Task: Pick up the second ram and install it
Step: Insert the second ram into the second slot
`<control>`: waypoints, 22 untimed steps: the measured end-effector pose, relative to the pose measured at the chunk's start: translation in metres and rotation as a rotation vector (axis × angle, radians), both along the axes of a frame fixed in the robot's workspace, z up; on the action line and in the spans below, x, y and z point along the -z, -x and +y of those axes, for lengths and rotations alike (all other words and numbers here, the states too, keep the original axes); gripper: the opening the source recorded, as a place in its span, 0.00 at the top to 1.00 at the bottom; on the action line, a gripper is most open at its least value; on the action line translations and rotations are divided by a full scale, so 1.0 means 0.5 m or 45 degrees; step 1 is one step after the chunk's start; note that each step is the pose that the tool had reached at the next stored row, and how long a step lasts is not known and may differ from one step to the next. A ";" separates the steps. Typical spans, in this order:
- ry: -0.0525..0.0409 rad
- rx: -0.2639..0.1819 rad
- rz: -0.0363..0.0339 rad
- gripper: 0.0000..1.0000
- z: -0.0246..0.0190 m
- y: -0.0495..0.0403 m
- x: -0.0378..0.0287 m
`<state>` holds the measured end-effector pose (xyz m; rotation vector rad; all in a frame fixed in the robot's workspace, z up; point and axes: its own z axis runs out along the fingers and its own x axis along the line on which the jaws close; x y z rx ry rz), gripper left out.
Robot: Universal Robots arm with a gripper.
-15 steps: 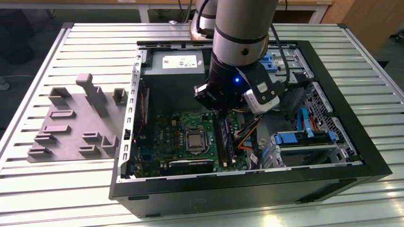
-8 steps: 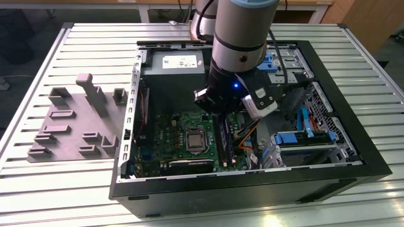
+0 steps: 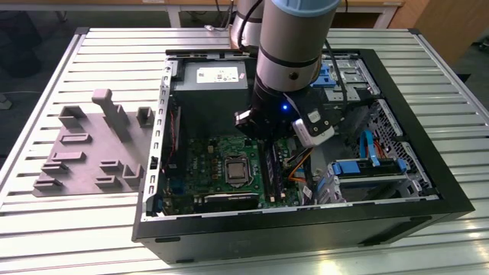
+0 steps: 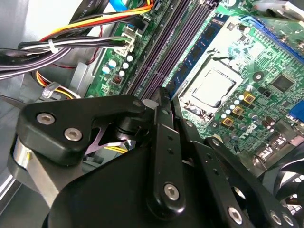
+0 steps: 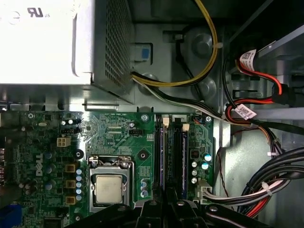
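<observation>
My gripper [image 3: 266, 136] is down inside the open computer case, over the black memory slots [image 5: 183, 156] on the green motherboard [image 3: 217, 150]. In the second wrist view its fingers [image 4: 162, 102] stand together at the near end of the second ram [image 4: 194, 54]. This thin, dark blue-green stick stands on edge in the slot beside the CPU socket [image 4: 213, 88]. The first wrist view shows the stick [image 5: 161, 156] running away from the gripper [image 5: 166, 203], with the socket [image 5: 108, 187] to one side. The contact between the pads and the stick is hidden by the gripper body.
Bundled cables [image 4: 71, 42] [image 5: 266, 190] lie close beside the slots. The silver power supply [image 3: 217, 74] [image 5: 42, 42] fills the case's far end. Blue drive bays [image 3: 367, 166] sit at the exterior view's right. A grey fixture tray [image 3: 84, 149] rests on the slatted table outside the case.
</observation>
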<state>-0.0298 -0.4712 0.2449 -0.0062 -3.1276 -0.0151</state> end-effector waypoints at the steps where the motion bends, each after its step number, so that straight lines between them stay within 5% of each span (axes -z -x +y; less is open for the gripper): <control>1: 0.000 0.000 0.0000 0.86 0.0000 0.000 0.000; 5: -0.001 0.000 -0.0002 0.86 0.0001 0.000 0.003; 17: 0.000 0.000 -0.0001 0.86 -0.0006 -0.004 0.046; 22: 0.000 0.000 -0.0001 0.86 -0.0006 -0.004 0.047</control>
